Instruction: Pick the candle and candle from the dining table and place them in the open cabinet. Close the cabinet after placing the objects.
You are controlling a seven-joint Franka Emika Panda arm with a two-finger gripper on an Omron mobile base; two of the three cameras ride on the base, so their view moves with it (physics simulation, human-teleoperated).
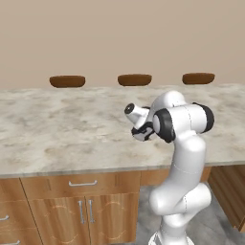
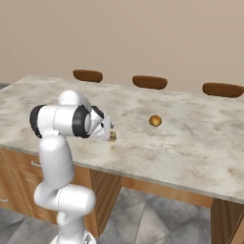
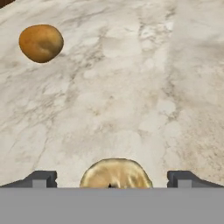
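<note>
The long table (image 2: 190, 143) had a marbled stone top, with wooden drawers and doors under it. Three brown seats (image 1: 134, 80) stood in a row at the table's far edge. The white arm (image 2: 62, 143) rose by the table's near edge and bent down over the top. The small orange ball (image 2: 155, 120) lay on the table, farther in than the short candle (image 2: 113, 137) and apart from it. Bare stone lay between them. The gripper (image 3: 112, 180) hung over the candle with its two fingertips (image 3: 41, 178) spread wide, one on each side, not squeezing it. The candle sat on the table near the front edge. It looked stubby and round, standing with its top up.
</note>
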